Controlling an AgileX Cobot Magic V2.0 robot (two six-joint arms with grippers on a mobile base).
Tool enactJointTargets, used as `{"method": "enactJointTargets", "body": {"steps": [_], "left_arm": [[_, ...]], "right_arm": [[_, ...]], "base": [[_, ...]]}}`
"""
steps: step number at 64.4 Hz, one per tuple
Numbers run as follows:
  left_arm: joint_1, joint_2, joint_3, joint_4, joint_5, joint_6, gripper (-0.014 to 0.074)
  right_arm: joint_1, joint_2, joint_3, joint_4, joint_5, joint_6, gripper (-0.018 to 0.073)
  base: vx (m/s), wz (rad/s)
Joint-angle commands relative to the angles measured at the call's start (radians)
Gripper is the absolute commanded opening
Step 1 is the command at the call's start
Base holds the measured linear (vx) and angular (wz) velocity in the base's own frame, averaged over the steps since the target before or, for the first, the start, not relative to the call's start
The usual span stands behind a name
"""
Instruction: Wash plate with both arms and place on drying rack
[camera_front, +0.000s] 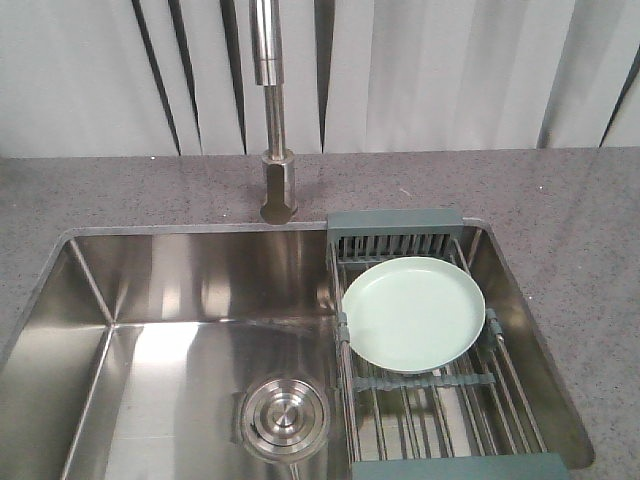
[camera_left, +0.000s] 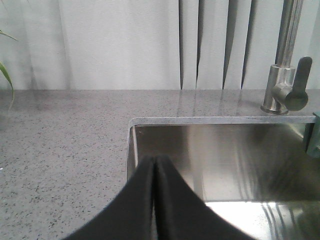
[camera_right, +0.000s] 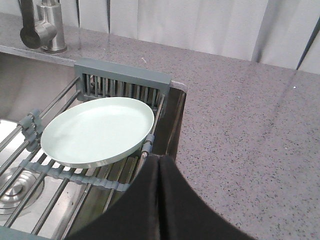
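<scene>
Now, round pale mint-green plate with low rim, laid flat on the drying rack over the sink, both fingers pairs pressed together, nothing gripped.

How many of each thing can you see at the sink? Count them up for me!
Plate: 1
Drying rack: 1
Faucet: 1
Sink: 1
Drain: 1
Grippers: 2, the left gripper and the right gripper, both shut
Total: 7
</scene>
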Motion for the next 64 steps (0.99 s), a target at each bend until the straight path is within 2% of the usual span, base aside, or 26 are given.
{"method": "enactJointTargets", "body": {"steps": [1, 64], "left_arm": [[0.003, -0.019, 0.023, -0.006, -0.07, -0.006, -0.0006], [0.009, -0.017, 0.016, -0.006, -0.069, -0.006, -0.0006]], "right_arm": [[-0.002, 0.01, -0.028, -0.003, -0.071, -0.006, -0.0009], [-0.002, 0.01, -0.028, -0.003, -0.071, -0.007, -0.0009]], "base": [[0.0, 0.0], [0.0, 0.0]]}}
